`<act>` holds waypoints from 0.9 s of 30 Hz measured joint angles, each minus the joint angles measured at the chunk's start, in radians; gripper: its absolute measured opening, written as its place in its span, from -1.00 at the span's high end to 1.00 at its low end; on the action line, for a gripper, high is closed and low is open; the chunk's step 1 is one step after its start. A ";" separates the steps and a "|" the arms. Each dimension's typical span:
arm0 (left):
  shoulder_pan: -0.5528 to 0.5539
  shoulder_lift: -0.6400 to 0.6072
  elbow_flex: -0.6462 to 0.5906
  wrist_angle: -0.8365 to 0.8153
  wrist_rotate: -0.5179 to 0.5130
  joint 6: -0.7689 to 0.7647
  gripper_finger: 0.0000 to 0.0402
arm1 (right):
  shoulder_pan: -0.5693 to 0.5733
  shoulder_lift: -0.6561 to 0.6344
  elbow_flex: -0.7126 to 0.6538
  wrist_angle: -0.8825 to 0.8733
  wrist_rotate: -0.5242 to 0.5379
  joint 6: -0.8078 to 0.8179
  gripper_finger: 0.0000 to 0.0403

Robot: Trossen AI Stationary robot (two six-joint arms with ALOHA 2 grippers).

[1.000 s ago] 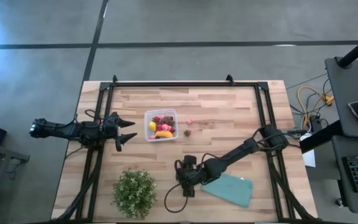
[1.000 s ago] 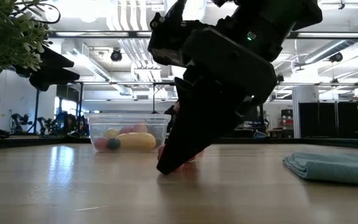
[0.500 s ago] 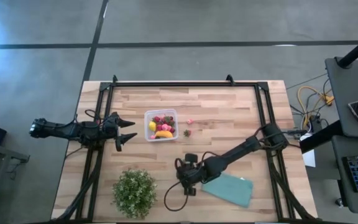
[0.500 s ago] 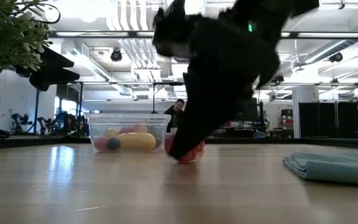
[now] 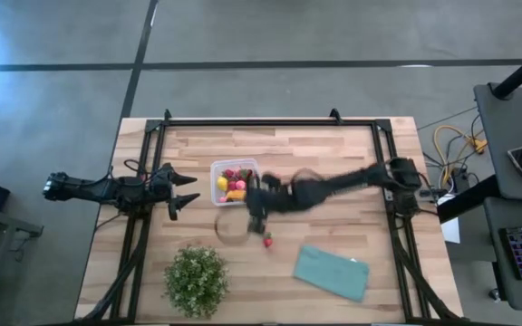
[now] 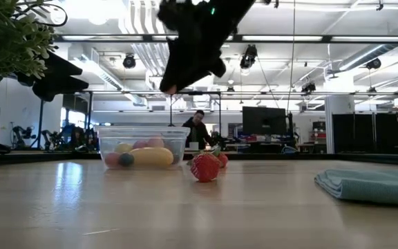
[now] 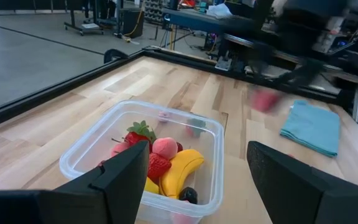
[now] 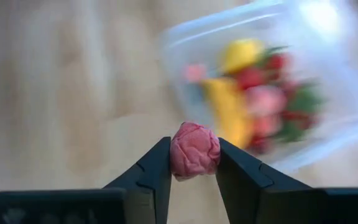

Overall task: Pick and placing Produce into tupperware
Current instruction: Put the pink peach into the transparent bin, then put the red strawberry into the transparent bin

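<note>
The clear tupperware (image 5: 235, 181) stands on the wooden table with a banana (image 7: 182, 171), strawberries and a yellow round fruit inside. My right gripper (image 8: 194, 163) hangs in the air beside its near right corner (image 5: 257, 210), shut on a pink, bumpy berry (image 8: 194, 149). A red strawberry (image 5: 267, 242) lies on the table nearer the front; in the low view it shows as strawberry (image 6: 204, 167) with another fruit (image 6: 221, 159) behind it. My left gripper (image 5: 185, 191) waits open at the table's left edge, pointing at the tupperware. My right gripper pinches the pink berry's two opposite sides (image 8: 174, 154) between its two fingers, at their free ends. The fingers slant down from the table's right. The berry is lifted clear of the table, close to the tupperware.
A green potted plant (image 5: 196, 279) stands at the near left. A teal folded cloth (image 5: 332, 270) lies at the near right. A black frame (image 5: 270, 121) runs around the table's edges. Bare wood lies between the tupperware and the cloth.
My right gripper has risen from the table near the cloth and swung toward the far left, to the tupperware, carrying the pink berry clear of the wood. The red strawberry stays on the table where the gripper stood.
</note>
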 joint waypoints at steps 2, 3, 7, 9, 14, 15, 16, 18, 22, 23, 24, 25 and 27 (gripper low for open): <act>0.000 0.000 0.000 0.001 -0.001 0.000 -0.29 | -0.072 -0.002 0.009 -0.002 -0.023 -0.023 0.48; 0.000 0.000 0.000 0.001 0.000 0.000 -0.29 | -0.109 -0.002 0.016 0.001 -0.061 -0.025 0.48; 0.000 0.000 0.000 0.001 -0.001 0.000 -0.29 | -0.235 0.040 0.039 -0.007 -0.221 -0.022 0.48; 0.000 0.000 0.000 0.001 -0.001 0.000 -0.29 | -0.270 0.070 0.046 -0.025 -0.261 -0.022 0.48; 0.000 -0.001 0.000 0.002 0.000 0.000 -0.29 | -0.285 0.119 0.118 -0.026 -0.347 -0.040 0.34; 0.000 -0.001 0.000 0.000 -0.001 0.000 -0.29 | -0.280 0.130 0.133 -0.029 -0.347 -0.048 0.29; 0.000 0.000 0.000 0.002 0.000 0.000 -0.29 | -0.274 0.143 0.151 -0.035 -0.344 -0.053 0.24; 0.000 0.000 0.000 0.000 0.000 0.000 -0.29 | -0.266 0.162 0.187 -0.056 -0.317 -0.055 0.16; 0.000 0.000 0.000 0.001 0.000 0.000 -0.29 | -0.259 0.171 0.262 -0.165 -0.268 -0.071 0.03; 0.000 0.000 0.000 0.001 -0.001 0.000 -0.29 | -0.258 0.171 0.276 -0.223 -0.250 -0.071 0.01; 0.000 0.000 0.000 0.001 0.000 0.000 -0.29 | -0.254 0.171 0.287 -0.278 -0.238 -0.077 0.00; 0.000 -0.001 0.000 0.001 -0.001 0.000 -0.29 | -0.249 0.170 0.295 -0.327 -0.233 -0.093 -0.01; 0.000 0.000 0.000 0.002 0.000 0.000 -0.29 | -0.228 0.157 0.297 -0.411 -0.229 -0.135 -0.02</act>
